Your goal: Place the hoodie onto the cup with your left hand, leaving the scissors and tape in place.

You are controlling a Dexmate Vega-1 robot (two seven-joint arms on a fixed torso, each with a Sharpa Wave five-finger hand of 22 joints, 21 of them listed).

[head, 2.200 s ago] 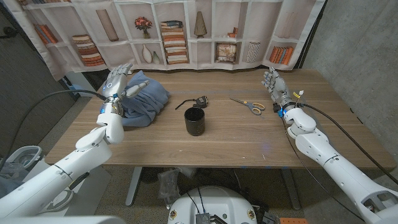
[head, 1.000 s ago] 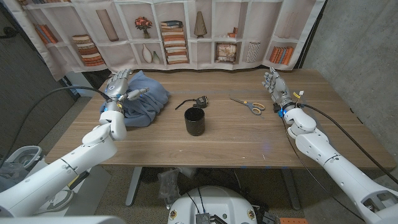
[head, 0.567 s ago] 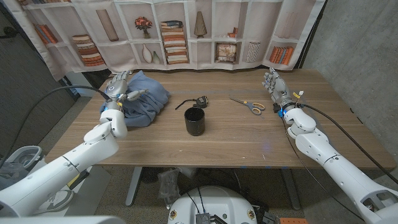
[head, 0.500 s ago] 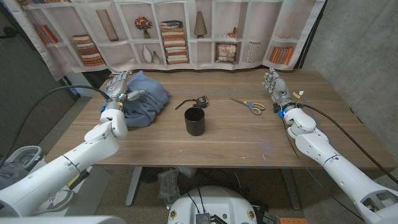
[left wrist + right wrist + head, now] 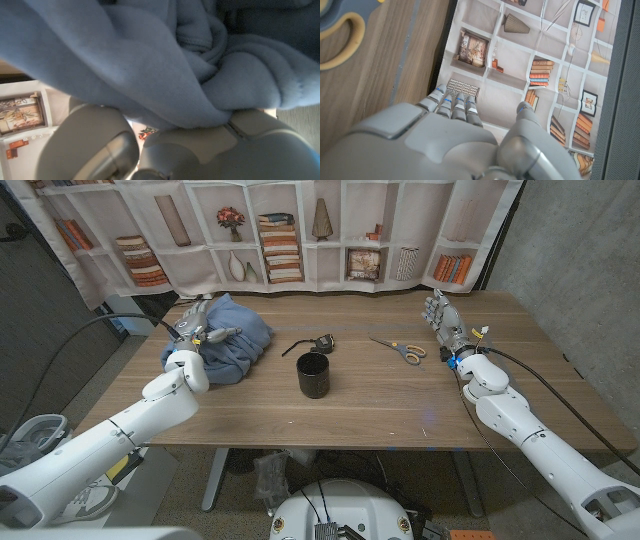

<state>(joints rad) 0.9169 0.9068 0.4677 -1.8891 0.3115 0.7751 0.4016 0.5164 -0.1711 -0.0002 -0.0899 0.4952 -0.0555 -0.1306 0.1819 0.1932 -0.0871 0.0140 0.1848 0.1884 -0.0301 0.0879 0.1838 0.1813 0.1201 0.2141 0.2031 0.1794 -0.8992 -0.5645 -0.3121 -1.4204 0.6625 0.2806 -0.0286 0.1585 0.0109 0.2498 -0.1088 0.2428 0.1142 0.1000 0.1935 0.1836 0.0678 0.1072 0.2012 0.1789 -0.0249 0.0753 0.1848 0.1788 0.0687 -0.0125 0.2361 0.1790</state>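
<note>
A crumpled blue hoodie (image 5: 232, 340) lies at the table's back left. My left hand (image 5: 196, 329) is dug into its left edge, one finger laid across the cloth. In the left wrist view the hoodie (image 5: 150, 65) folds over and between the fingers of my left hand (image 5: 200, 155), which is open. A black cup (image 5: 313, 374) stands upright in the middle of the table, a short way right of the hoodie. The black tape (image 5: 322, 341), with a loose strip, sits behind the cup. Yellow-handled scissors (image 5: 402, 349) lie further right. Beyond them my right hand (image 5: 440, 316) stands open and empty.
The wooden table (image 5: 380, 405) has bare room in front of the cup and to the right. A curtain printed with bookshelves (image 5: 300, 230) hangs behind it. In the right wrist view a yellow scissors handle (image 5: 362, 30) lies on the wood beyond my right hand (image 5: 445, 145).
My left hand has pushed down into the hoodie, and the cloth has hardly changed shape. The cup, tape, scissors and right hand have stayed put.
</note>
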